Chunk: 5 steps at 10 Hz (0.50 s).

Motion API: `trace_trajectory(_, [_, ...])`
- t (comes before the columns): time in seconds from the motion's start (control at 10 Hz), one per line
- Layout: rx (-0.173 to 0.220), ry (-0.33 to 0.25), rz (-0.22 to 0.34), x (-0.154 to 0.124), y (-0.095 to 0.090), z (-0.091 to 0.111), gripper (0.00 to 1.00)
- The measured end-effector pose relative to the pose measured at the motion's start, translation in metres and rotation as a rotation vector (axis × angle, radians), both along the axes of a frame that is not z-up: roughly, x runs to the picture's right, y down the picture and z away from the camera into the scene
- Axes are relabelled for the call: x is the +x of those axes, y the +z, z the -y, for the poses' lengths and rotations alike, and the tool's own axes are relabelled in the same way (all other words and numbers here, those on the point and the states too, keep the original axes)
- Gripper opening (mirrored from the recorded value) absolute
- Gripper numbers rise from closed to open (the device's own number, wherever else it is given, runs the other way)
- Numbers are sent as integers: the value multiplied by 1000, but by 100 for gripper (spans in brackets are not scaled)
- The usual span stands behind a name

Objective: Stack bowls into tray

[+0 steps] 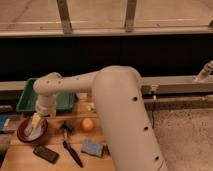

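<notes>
A dark maroon bowl sits on the wooden table at the left, with a pale inside showing in it; I cannot tell whether that is a second bowl nested inside. My gripper hangs down at a tilt from the cream arm over this bowl, open, its pale fingertips reaching just inside the rim. The green tray lies behind the bowl at the table's back left, and the arm's wrist covers part of it.
An orange lies mid-table. A black flat device, a black brush and a blue sponge lie near the front edge. A blue object sits at far left. The robot's thick arm fills the right.
</notes>
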State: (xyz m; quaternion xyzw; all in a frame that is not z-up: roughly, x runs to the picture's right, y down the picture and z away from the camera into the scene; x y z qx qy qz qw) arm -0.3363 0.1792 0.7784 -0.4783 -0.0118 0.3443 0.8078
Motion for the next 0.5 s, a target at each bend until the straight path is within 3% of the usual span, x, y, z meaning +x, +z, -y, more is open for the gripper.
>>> trace_trajectory(0.4, [-44, 5, 30, -10, 13, -17, 62])
trace_trajectory(0.5, [-45, 3, 42, -12, 14, -20, 58])
